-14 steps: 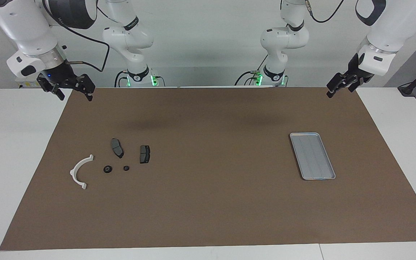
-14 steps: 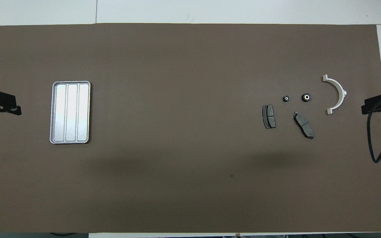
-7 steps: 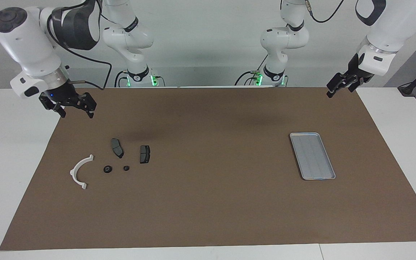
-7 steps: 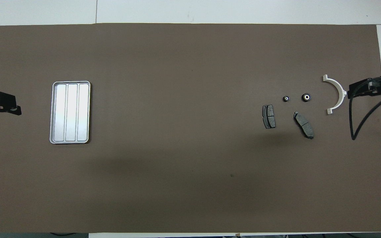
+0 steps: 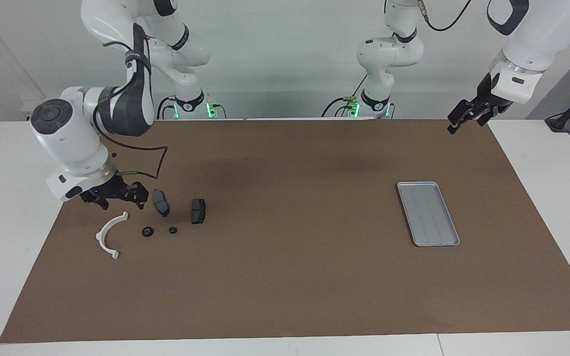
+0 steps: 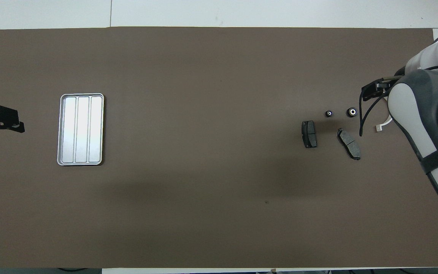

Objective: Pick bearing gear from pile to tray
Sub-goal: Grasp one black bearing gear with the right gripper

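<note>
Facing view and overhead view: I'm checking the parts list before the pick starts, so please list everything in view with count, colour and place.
tray: one, silver-grey, on the mat toward the left arm's end.
brake-pad plates: two, dark grey, in the pile toward the right arm's end, nearer the robots than the round pieces.
round pieces: two, black, side by side in the pile.
half-ring bracket: one, white, at the pile's outer edge.
mat: one, brown, covering the table.
table: one, white.
right end effector: one, black, open, coming down over the mat beside the bracket and a plate.
left end effector: one, black, open, waiting over the mat's short end.
</note>
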Robot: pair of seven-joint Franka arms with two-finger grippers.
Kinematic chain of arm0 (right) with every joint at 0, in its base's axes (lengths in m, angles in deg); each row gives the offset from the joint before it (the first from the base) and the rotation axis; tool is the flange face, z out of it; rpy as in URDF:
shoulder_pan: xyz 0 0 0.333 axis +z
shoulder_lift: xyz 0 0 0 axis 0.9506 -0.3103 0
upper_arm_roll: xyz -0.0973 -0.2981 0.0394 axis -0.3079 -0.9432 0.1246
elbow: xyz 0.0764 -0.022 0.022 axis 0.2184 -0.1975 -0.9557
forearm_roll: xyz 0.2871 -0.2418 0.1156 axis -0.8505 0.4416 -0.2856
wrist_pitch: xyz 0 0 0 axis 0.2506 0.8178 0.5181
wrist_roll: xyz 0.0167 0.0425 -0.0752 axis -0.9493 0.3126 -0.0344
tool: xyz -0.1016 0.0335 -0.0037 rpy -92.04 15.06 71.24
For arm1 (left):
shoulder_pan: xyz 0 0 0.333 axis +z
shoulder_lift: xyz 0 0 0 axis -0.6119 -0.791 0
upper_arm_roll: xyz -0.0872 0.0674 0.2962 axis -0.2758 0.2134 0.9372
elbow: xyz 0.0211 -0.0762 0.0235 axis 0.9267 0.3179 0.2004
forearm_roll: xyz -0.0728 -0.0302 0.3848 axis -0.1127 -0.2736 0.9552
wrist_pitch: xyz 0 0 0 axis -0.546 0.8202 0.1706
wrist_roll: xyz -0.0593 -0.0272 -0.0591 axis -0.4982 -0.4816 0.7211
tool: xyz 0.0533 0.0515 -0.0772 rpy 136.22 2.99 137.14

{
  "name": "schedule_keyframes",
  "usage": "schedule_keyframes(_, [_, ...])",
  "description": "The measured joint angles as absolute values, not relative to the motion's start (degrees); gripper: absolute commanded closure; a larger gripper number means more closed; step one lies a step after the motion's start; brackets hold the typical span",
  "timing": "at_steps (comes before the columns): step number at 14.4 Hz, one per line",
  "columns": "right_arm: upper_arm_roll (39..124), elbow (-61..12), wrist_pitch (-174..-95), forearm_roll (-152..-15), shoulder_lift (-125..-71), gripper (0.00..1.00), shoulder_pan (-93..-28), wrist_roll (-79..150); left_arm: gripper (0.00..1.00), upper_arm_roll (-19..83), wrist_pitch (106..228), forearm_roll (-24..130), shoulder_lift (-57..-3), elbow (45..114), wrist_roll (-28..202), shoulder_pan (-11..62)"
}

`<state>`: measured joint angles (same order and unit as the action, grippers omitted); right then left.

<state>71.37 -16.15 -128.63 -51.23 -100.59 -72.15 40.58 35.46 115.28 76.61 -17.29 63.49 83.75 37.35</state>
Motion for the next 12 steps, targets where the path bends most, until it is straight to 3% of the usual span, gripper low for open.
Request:
schedule_keyframes(4, [71.35, -17.69, -132.58, -51.23, -103.38, 0.05, -71.57, 40.03, 0.0, 35.46, 115.28, 76.61, -17.29, 63.49, 83.75, 37.35])
schedule_keyframes(12, [71.09, -24.29, -138.56, -51.24, -103.57, 0.08, -72.0, 36.71, 0.0, 35.46, 115.28, 76.61, -17.29, 63.49, 83.75, 37.35])
